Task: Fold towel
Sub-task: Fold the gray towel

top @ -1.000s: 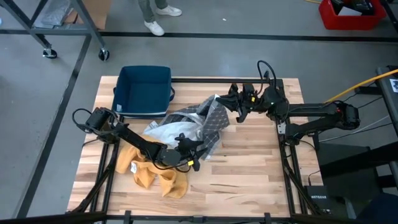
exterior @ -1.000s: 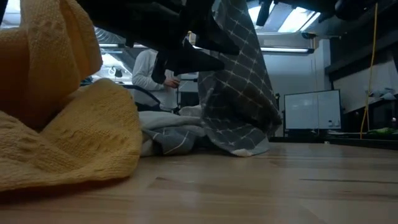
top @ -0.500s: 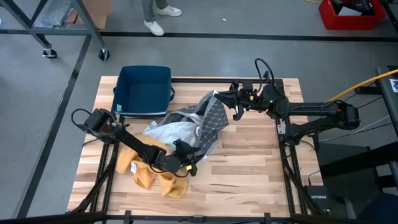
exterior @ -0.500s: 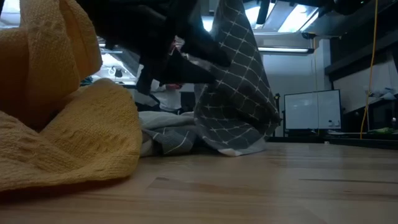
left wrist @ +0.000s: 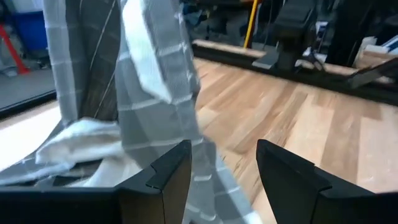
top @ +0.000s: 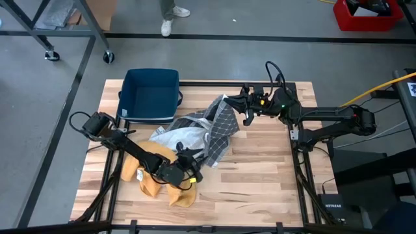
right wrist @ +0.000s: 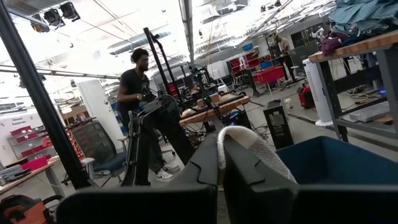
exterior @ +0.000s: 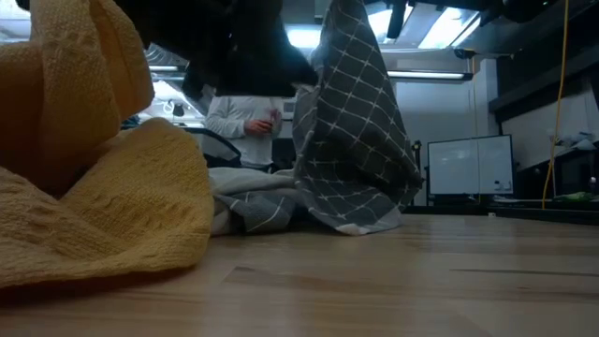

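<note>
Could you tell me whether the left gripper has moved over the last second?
Yes. The left gripper has drawn back from the grey checked towel toward the table's left edge, over the yellow towel.

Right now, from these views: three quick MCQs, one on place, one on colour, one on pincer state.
1. Where is the bin?
A. far left corner of the table
B. near right corner
C. on the floor

2. What colour is the cloth under the left arm?
A. red
B. yellow
C. green

3. How is the right pincer?
A. wide open, empty
B. out of view
C. shut on the grey towel

Key: 1 A, the high view shows it there. 2 B, seen in the high and low views. 3 C, a towel edge is pinched and lifted.
</note>
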Controlling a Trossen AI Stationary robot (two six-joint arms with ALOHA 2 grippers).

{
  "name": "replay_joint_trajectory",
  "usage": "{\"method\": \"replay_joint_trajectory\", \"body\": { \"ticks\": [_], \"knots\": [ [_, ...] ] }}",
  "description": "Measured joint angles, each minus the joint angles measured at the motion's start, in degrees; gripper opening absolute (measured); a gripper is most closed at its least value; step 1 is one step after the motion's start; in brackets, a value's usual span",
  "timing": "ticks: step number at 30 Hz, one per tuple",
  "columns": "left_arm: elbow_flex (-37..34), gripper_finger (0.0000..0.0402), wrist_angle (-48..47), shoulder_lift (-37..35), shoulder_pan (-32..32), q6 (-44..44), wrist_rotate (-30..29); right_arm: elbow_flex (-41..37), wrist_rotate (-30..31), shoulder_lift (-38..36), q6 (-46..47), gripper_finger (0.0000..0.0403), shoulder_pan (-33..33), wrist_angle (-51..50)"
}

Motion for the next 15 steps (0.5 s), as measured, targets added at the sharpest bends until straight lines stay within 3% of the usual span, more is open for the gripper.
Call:
{"method": "replay_joint_trajectory", "body": {
  "ticks": [9,15],
  "knots": [
    [0.00,0.0172,-6.69,0.00,1.90,-10.00,0.08,-0.02,3.12,0.00,0.09,0.0006,0.07,1.30],
    [0.00,0.0172,-6.05,0.00,4.23,-13.41,5.61,-0.02,5.09,0.00,0.11,0.0006,0.11,2.12]
  ]
}}
